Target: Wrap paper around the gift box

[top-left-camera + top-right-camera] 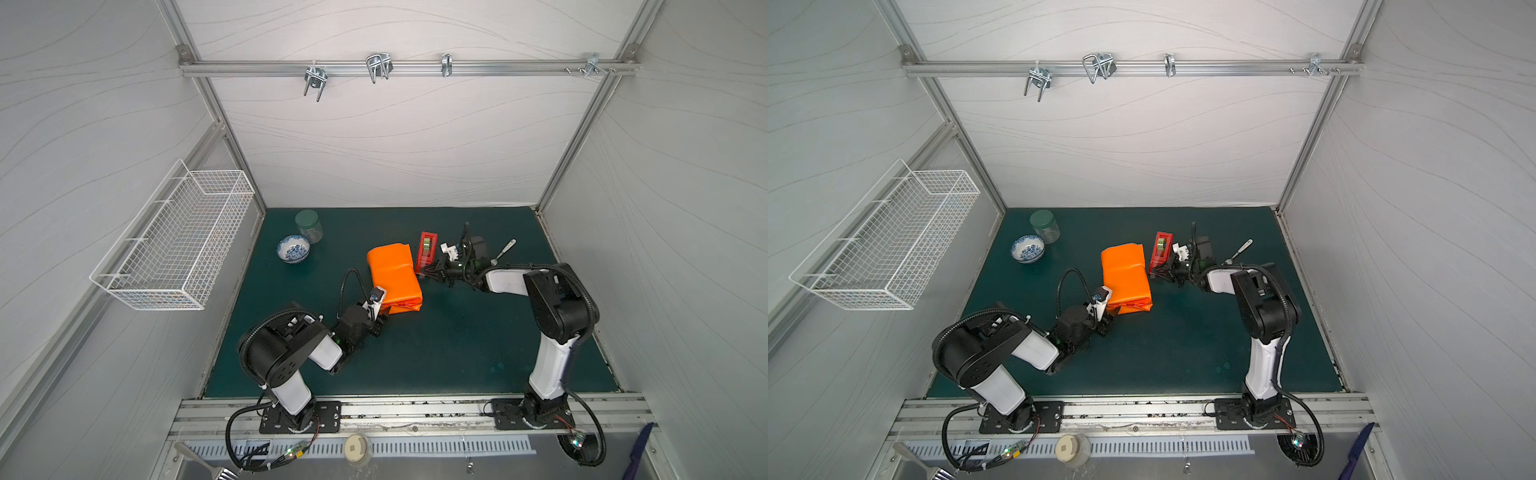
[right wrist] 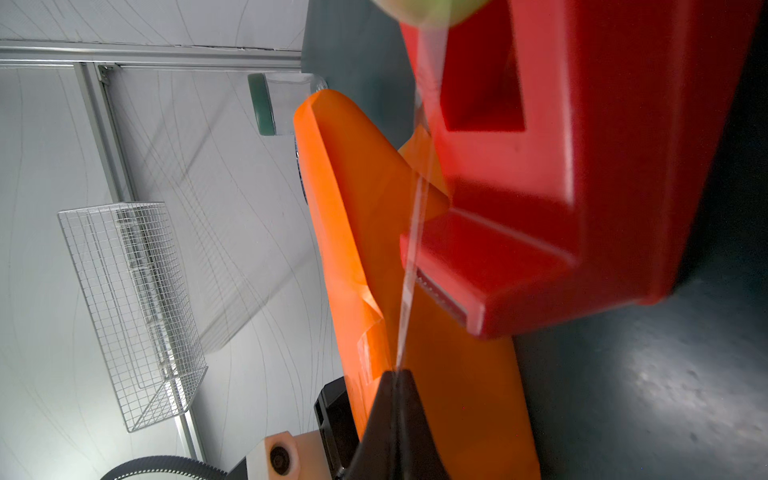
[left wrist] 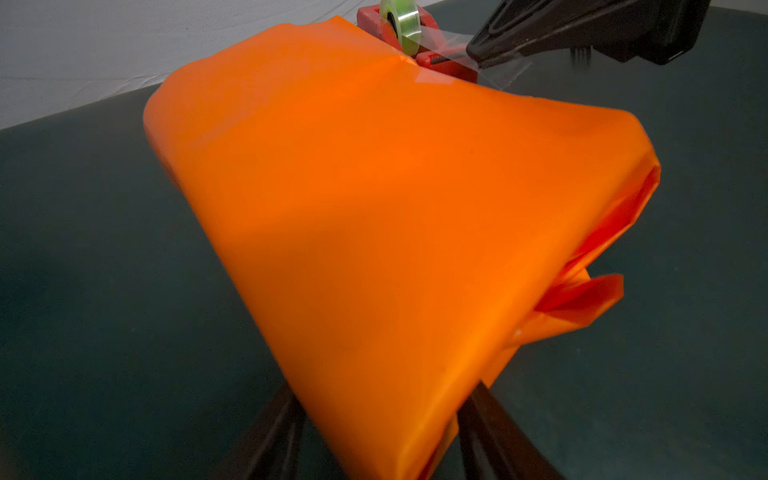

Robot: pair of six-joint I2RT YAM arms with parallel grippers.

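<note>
The right gripper (image 2: 395,380) is seen fully closed, its black fingertips pinched on a strip of clear sticky tape (image 2: 412,278). The tape is drawn taut from the roll on the narrow red plastic tape dispenser (image 1: 427,249), and the gripper is placed just beside the dispenser's cutter end. The left gripper (image 1: 380,323) is held about half open. Its two dark fingers (image 3: 270,436) are set either side of the large bright orange glossy paper (image 1: 392,274), at the end farthest from the dispenser, and the paper appears to be clasped between them. The paper is folded over into a plump oblong bundle whose other end lies just beside the dispenser, with a loose flap left open along one side. The gift box is hidden inside the bundle and cannot be made out. Everything is set on a dark green mat (image 1: 457,353). A clear jar with a green lid (image 1: 308,225) and a blue-and-white patterned bowl (image 1: 293,248) are found well apart from the dispenser, beyond the bundle
</note>
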